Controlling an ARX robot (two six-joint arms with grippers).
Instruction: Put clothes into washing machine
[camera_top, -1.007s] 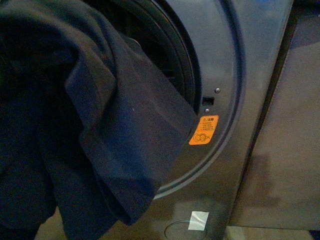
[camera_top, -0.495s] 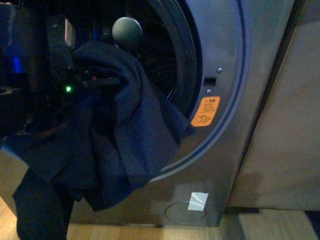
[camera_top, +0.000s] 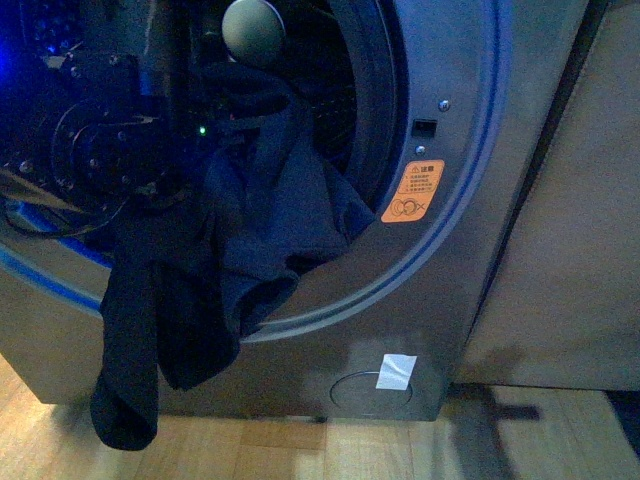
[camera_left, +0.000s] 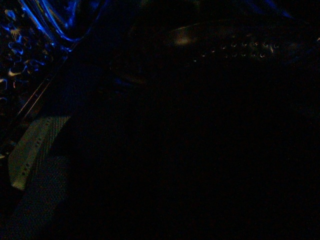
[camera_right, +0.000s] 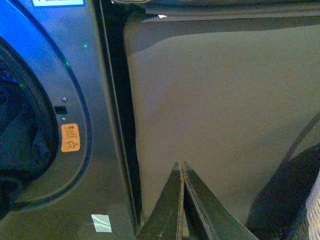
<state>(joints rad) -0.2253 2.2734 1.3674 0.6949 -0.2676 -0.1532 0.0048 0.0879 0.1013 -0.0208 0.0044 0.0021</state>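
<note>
The washing machine (camera_top: 470, 150) is a dark grey front-loader with an open round porthole and an orange sticker (camera_top: 412, 192). The dark navy clothes (camera_top: 270, 215) lie over the porthole's lower rim. Their top is inside the opening and a long part (camera_top: 130, 340) hangs down the front towards the floor. My left arm (camera_top: 100, 150) reaches into the porthole. My left gripper (camera_top: 232, 112) is shut on the clothes' top, its fingers buried in fabric. The left wrist view is dark. My right gripper (camera_right: 180, 167) is shut and empty, right of the machine (camera_right: 100, 100).
A plain grey-brown panel (camera_top: 570, 220) stands right of the machine, behind a dark gap (camera_right: 117, 100). A round grey knob (camera_top: 252, 30) shows at the porthole's top. White tape (camera_top: 396, 372) sits low on the machine. The wooden floor (camera_top: 350, 450) runs along the bottom.
The clothes have gone up and further into the porthole, leaving a long part hanging over the rim. My left arm has reached deeper in. The floor has come into view.
</note>
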